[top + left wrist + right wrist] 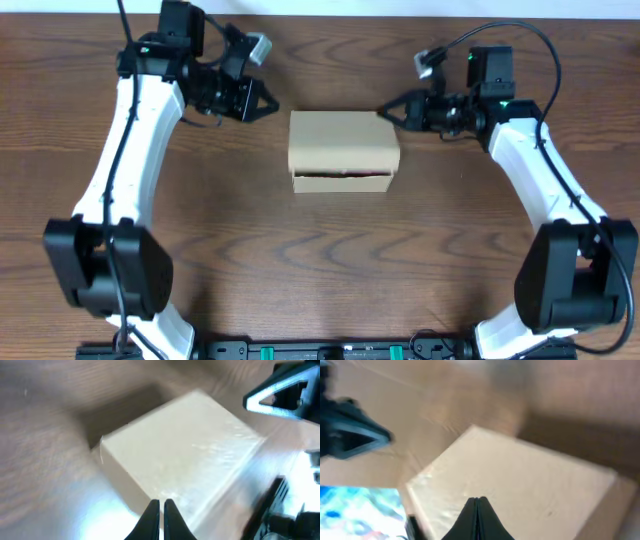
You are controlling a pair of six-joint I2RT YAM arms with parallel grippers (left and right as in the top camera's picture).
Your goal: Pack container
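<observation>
The container [343, 150] is a plain tan cardboard box at the middle of the table, its flap lid down with a thin gap along the front. It also shows in the left wrist view [185, 455] and in the right wrist view [520, 485]. My left gripper [272, 103] is shut and empty, a little up and left of the box's back left corner. My right gripper [383, 112] is shut and empty, its tips at the box's back right corner, over the lid. Its fingertips show in the right wrist view [478, 500]; the left gripper's fingertips show in the left wrist view [161, 504].
The dark wood table [320, 260] extends around the box. Both white arms reach in from the front corners, the left one [130, 140] along the left side and the right one [540, 170] along the right side.
</observation>
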